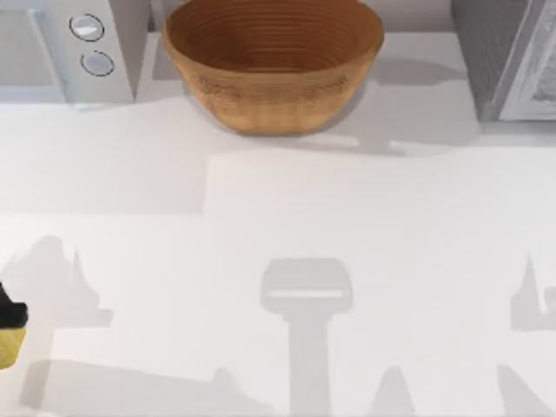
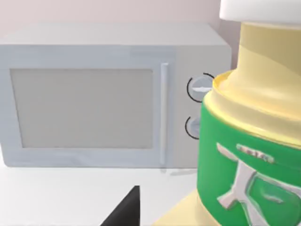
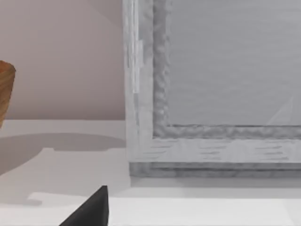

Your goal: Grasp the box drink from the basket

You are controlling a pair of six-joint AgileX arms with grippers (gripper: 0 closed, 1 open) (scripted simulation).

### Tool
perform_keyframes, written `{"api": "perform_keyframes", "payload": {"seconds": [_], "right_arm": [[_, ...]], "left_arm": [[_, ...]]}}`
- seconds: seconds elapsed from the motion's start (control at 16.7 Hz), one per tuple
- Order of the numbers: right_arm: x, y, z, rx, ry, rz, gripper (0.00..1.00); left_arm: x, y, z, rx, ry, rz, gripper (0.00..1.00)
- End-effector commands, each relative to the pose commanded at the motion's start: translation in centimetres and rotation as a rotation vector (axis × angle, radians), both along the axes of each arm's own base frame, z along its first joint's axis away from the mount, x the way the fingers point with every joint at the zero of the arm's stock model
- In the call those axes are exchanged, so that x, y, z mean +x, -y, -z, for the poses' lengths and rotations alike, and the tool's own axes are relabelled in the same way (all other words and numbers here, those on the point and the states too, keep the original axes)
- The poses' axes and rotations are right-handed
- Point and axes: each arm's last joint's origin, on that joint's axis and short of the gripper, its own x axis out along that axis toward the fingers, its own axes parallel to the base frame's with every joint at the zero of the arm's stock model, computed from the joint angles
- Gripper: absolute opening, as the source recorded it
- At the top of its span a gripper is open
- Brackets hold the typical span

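Basket: brown ribbed basket at the table's far edge, centre, between the microwave on the left and a grey cabinet on the right; it touches neither
Box drink: I cannot tell where it is; what shows of the basket's inside is ribbed wall
Top view alone: most of the basket, both appliances at once, and grey arm shadows on the near half of the table
Top view, left edge: a black shape above a yellow one, cut by the frame, well apart from the basket; what it is I cannot tell
Left wrist view alone: a pale yellow bottle with green label and white cap, very close to the camera, in front of the microwave's two knobs; the microwave door faces the camera
Right wrist view alone: the cabinet's rough grey frame close ahead, and a sliver of the basket's rim at the frame's edge
Left gripper: a dark wedge low over the table, aimed at the microwave; jaws' opening cannot be told, nor whether it holds the bottle
Right gripper: a dark wedge low over the table, aimed at the cabinet; jaws' opening cannot be told
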Motion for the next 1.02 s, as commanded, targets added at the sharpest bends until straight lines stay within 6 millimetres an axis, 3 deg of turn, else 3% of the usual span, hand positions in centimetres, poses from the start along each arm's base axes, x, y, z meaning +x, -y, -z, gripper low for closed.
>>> {"api": "perform_keyframes", "payload": {"seconds": [0.48, 0.78, 1.02], "right_arm": [[0.0, 0.0, 0.0, 0.000, 0.000, 0.000, 1.00], [0.0, 0.0, 0.0, 0.000, 0.000, 0.000, 1.00], [0.0, 0.0, 0.0, 0.000, 0.000, 0.000, 1.00]], "left_arm": [[0.1, 0.1, 0.6, 0.006, -0.009, 0.009, 0.00], [0.9, 1.8, -0.6, 0.036, 0.028, 0.028, 0.00], [1.8, 2.7, -1.5, 0.044, 0.065, -0.181, 0.00]]}}
